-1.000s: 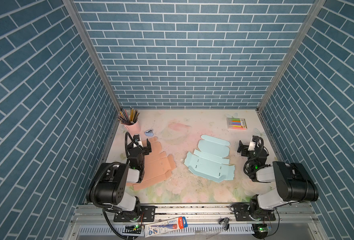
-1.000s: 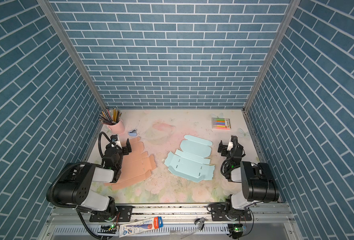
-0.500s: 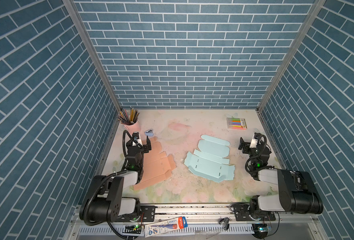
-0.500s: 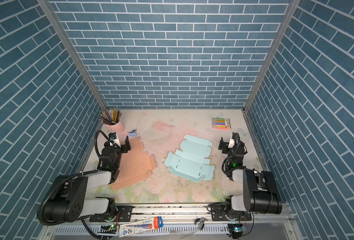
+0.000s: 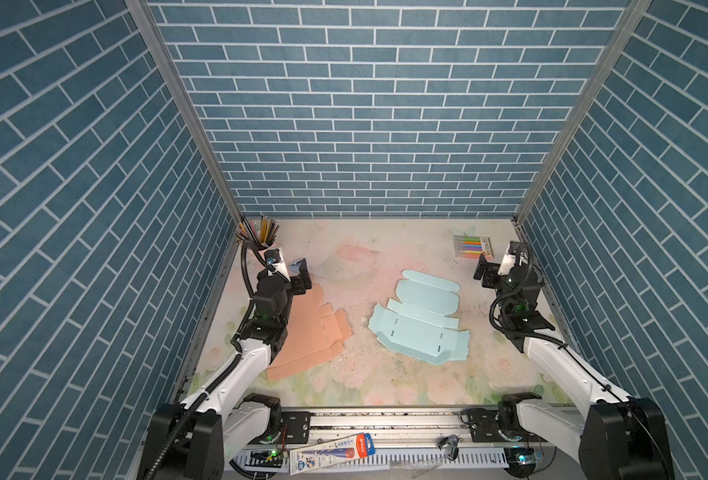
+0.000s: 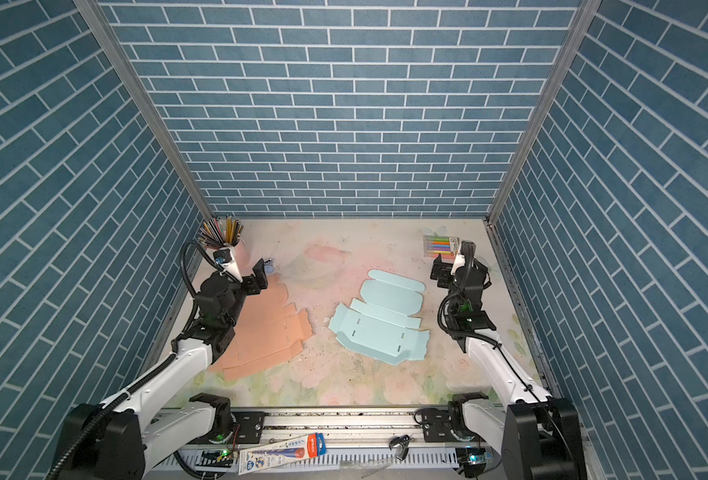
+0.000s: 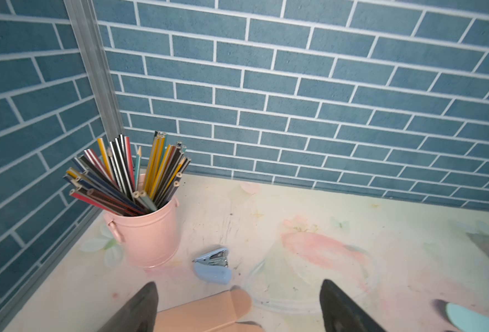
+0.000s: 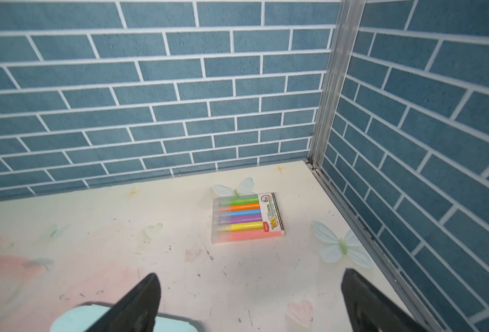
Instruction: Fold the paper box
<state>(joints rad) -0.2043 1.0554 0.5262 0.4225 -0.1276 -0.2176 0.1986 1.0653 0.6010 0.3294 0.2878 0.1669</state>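
Observation:
Two flat, unfolded paper box blanks lie on the table in both top views. A light blue one (image 5: 418, 320) (image 6: 379, 322) is in the middle and a salmon one (image 5: 310, 332) (image 6: 265, 332) is at the left, partly under the left arm. My left gripper (image 5: 292, 276) (image 7: 237, 304) hovers open over the salmon blank's far tab (image 7: 208, 312), holding nothing. My right gripper (image 5: 497, 270) (image 8: 249, 301) is open and empty to the right of the blue blank, whose rounded flap (image 8: 94, 319) shows beside one finger.
A pink cup of pencils (image 5: 260, 237) (image 7: 148, 238) stands in the back left corner, with a small blue stapler (image 7: 213, 266) next to it. A pack of coloured markers (image 5: 473, 246) (image 8: 247, 217) lies at the back right. Brick-patterned walls enclose three sides.
Both arms have unfolded from their low rest pose and carried the grippers up and toward the back wall. Both grippers stayed open. The box blanks have not moved.

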